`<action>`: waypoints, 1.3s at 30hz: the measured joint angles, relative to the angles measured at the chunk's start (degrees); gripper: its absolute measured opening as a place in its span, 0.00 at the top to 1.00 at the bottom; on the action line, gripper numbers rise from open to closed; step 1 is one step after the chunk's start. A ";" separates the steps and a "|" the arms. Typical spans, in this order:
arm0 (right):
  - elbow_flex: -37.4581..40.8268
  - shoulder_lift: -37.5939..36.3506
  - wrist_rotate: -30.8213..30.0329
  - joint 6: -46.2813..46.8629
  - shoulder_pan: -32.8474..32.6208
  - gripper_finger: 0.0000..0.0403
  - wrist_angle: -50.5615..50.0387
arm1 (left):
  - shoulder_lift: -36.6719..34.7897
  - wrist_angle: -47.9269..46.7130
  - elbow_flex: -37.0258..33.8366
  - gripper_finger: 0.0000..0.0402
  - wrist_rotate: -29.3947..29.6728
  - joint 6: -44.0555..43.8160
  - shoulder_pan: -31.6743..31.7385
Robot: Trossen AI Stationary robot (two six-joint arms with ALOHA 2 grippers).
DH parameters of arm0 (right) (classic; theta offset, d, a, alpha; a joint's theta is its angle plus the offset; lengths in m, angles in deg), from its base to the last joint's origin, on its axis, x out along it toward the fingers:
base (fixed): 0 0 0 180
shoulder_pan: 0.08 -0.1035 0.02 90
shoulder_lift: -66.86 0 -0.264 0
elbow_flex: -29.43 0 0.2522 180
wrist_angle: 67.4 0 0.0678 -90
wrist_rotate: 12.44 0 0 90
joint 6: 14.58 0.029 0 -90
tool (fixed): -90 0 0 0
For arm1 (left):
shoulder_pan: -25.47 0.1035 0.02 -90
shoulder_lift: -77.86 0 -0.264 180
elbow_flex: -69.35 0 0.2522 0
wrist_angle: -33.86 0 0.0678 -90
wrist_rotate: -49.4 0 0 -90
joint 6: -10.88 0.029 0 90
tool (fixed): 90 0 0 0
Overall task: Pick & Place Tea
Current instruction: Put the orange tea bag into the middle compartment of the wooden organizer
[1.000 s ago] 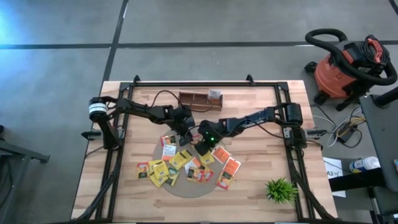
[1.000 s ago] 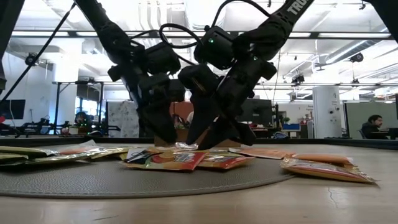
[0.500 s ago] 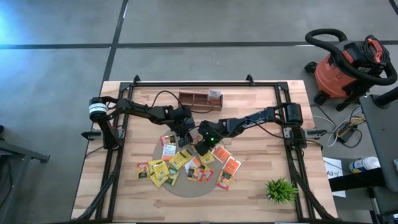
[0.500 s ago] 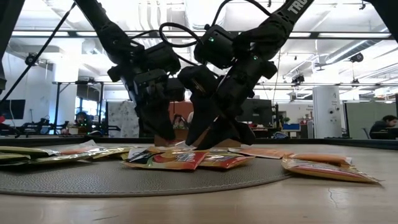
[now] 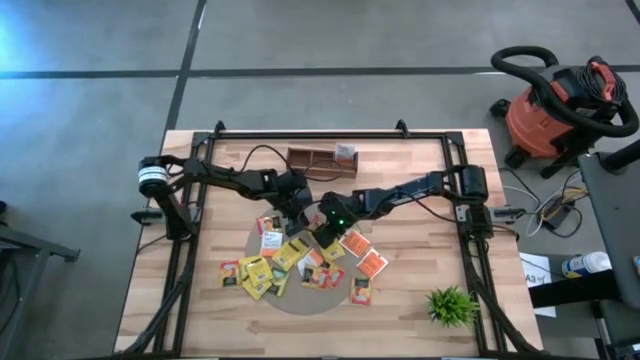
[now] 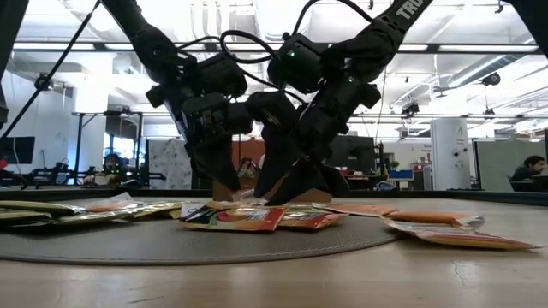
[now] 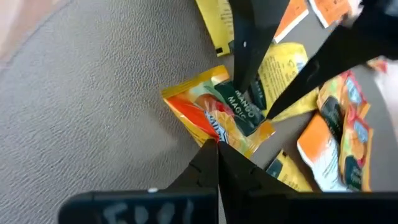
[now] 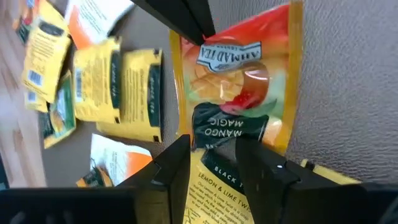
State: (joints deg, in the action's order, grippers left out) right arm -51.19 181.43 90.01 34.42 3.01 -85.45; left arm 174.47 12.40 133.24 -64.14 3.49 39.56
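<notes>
Tea packet [image 7: 219, 113] pinched by left end effector [image 7: 216, 144].

Both dark arms reach inward from the desk's side rails and meet near its centre. The left arm runs from its base at about nine o'clock toward the middle, elbow raised, wrist pitched steeply down. The left gripper [image 5: 293, 212] points at the desk surface with its jaws pressed together at the tips. The right arm stretches in from about three o'clock, its forearm angled down, a green light glowing on its wrist. The right gripper [image 5: 322, 237] sits low just beside the left one, at about four o'clock from it, its jaws standing partly apart with a clear gap between them.
</notes>
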 joint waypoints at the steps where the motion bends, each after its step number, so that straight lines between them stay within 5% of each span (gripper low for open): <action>1: 0.02 -0.77 -0.35 -0.32 0.04 0.68 -0.23 | -0.70 -0.71 0.00 1.00 0.78 0.18 0.00; 6: -0.03 -6.27 -3.10 -2.91 0.07 0.68 -0.74 | -5.67 -3.10 -0.02 1.00 3.94 0.18 0.67; 13: -0.03 -16.51 -13.84 -1.15 0.31 0.68 -7.47 | -16.27 -4.74 -2.46 1.00 16.32 -5.61 0.81; 20: 1.64 -24.84 -24.51 3.49 1.22 0.68 -7.95 | -31.05 11.67 -11.79 1.00 30.03 -19.70 0.52; 27: 3.36 -26.49 -23.34 3.97 4.87 0.68 4.40 | -39.84 37.23 -24.54 1.00 32.10 -29.98 -0.35; 39: 3.62 -24.92 -13.98 7.94 7.73 0.68 11.70 | -37.75 44.37 -25.83 1.00 34.15 -26.75 -3.32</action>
State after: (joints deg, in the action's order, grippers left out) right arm -47.58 156.51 76.04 42.35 10.74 -73.76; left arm 136.71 56.77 107.41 -29.98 -23.26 36.24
